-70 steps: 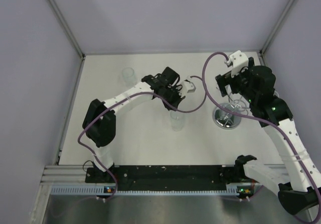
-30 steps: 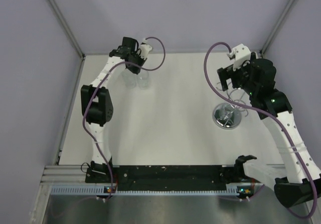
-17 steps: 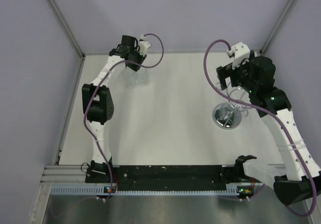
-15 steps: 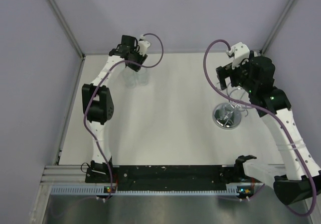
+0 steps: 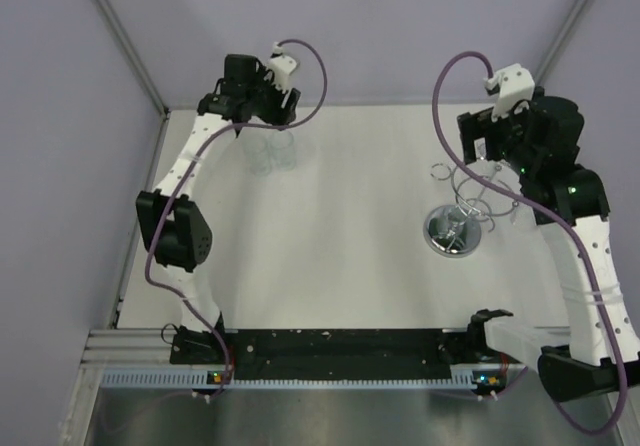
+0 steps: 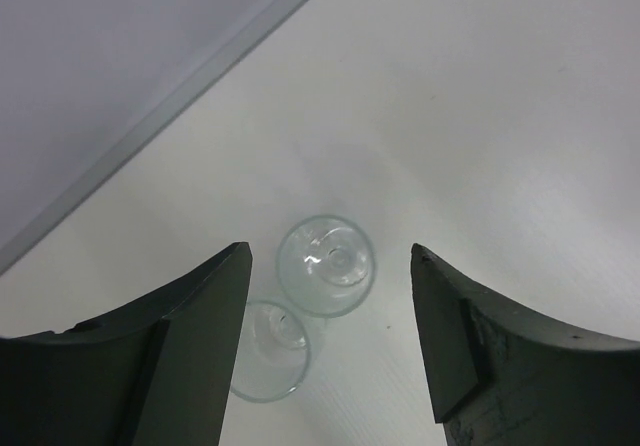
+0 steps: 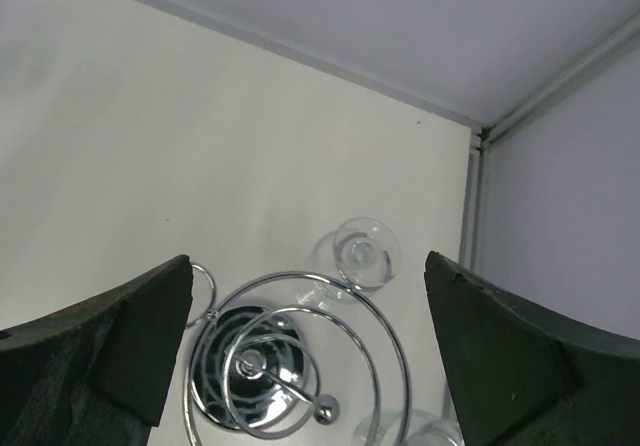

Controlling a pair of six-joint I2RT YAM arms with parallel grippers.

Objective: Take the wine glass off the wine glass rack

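- Hovering high over the far left corner of the table [image 5: 350, 266], the left jaws are spread wide open and aren't holding anything. The dark fingers [image 6: 150, 366] just frame either side of the left wrist view.
- Straight under that gap, two clear glasses [image 6: 325, 266] stand upright on the table close to the back wall. They're right next to each other and the rims look like they touch. The nearer one is partly tucked behind the left finger, so not all of it shows.
- Over on the right half of the table is the wine glass rack [image 5: 453, 232]. Its shiny round disc base sits flat on the table, the stem goes up the middle, and the chrome wire loops curl around it. One small ring [image 7: 200, 286] sticks out on the rack's left side.
- The wine glass [image 7: 365, 251] is on the rack, up against the far-right side of the big wire loop. It's seen from above as a clear circle with a smaller one inside. How exactly it hooks on is hard to make out.
- Another bit of clear glass [image 7: 430, 431] peeks in at the bottom edge of the right wrist view, cut off.
- The right jaws hang above the rack, well apart from it. They're opened wide with nothing gripped, and the rack shows between the two fingers [image 7: 90, 356].
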